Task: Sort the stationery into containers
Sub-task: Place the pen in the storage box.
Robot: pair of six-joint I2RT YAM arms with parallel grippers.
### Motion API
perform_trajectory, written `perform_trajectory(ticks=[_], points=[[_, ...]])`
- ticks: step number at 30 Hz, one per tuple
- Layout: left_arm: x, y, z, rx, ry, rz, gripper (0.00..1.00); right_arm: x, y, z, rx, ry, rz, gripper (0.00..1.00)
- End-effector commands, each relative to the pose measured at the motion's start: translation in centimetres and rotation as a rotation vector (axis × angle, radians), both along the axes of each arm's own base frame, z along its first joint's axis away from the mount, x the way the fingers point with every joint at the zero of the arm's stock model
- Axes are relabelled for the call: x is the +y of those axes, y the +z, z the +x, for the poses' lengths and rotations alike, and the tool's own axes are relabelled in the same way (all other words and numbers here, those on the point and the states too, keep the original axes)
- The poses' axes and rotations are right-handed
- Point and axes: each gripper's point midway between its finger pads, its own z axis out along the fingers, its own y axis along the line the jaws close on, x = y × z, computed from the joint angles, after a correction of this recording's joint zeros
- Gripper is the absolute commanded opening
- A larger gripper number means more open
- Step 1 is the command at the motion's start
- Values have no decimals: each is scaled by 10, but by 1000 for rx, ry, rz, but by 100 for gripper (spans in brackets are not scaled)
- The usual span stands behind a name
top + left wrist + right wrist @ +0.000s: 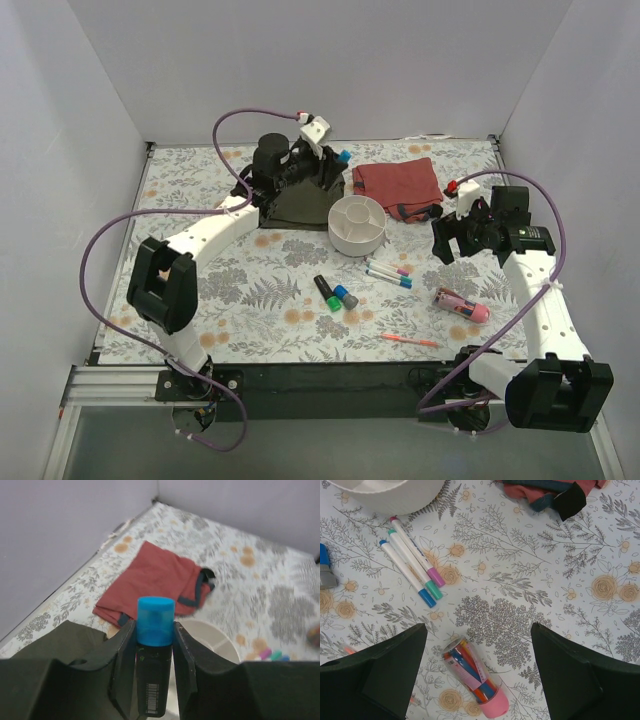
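My left gripper [336, 166] is shut on a black marker with a blue cap [155, 620] and holds it upright in the air behind the round white divided bowl [357, 223]. The bowl's rim also shows in the left wrist view [212, 636]. My right gripper [479, 630] is open and empty above the table. The fat pink tube [473, 676] lies on the table, well below its jaws. Three thin white pens [413, 563] lie side by side near the bowl. Two short markers [337, 294], one green-capped, lie in front of the bowl. A pink-orange pen [410, 340] lies near the front edge.
A folded red cloth [398, 184] lies behind and to the right of the bowl. A dark olive cloth [298, 204] lies to the bowl's left, under my left arm. White walls close in the table on three sides.
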Motion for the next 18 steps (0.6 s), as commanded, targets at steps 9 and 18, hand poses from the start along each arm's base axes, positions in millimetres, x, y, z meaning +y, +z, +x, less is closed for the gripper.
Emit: perform_trajectory(ticks=[9,18], points=[[-24,46,68,2,135,-488,0,-14,15,35,-33,-64,-41,94],[-27,1,68,16,128,-470,0,-16,12,51,6,-87,-37,95]])
